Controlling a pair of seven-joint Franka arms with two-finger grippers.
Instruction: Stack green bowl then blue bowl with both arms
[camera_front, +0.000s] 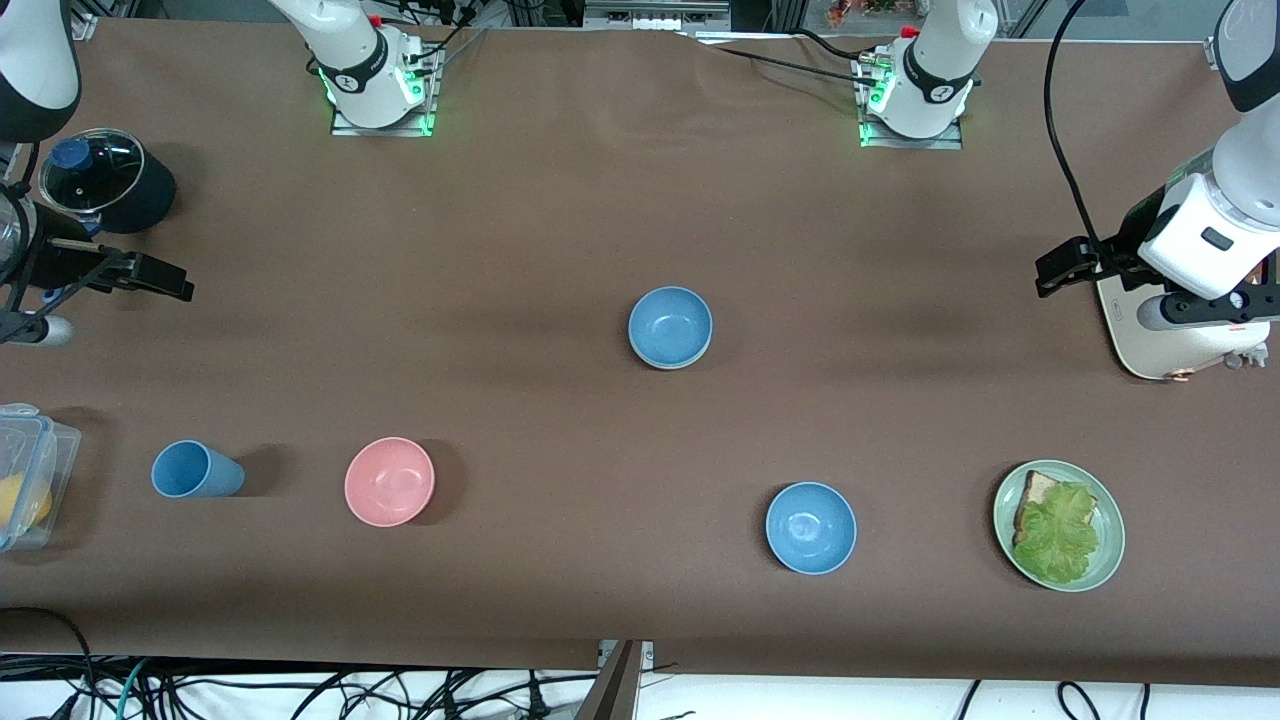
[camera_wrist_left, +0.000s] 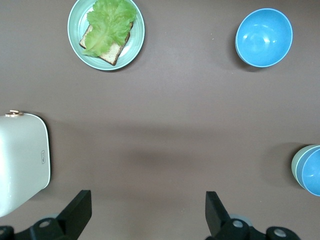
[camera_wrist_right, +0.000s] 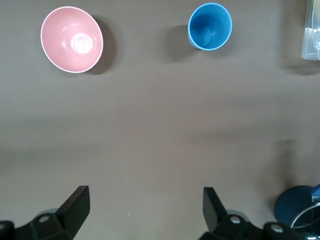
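A sky-blue bowl (camera_front: 670, 325) sits nested in the pale green bowl (camera_wrist_left: 296, 167) at the table's middle; only the green rim shows under it (camera_front: 690, 362). The nested blue bowl also shows in the left wrist view (camera_wrist_left: 311, 172). A second blue bowl (camera_front: 811, 527) stands alone, nearer to the front camera; it also shows in the left wrist view (camera_wrist_left: 264, 37). My left gripper (camera_front: 1062, 268) is open and empty over the left arm's end of the table (camera_wrist_left: 148, 212). My right gripper (camera_front: 150, 278) is open and empty over the right arm's end (camera_wrist_right: 146, 210).
A pink bowl (camera_front: 389, 481) and a blue cup (camera_front: 195, 469) stand toward the right arm's end. A green plate of bread and lettuce (camera_front: 1059, 525) and a white appliance (camera_front: 1165, 340) are at the left arm's end. A black lidded pot (camera_front: 105, 180) and a clear container (camera_front: 30, 480) are near the right gripper.
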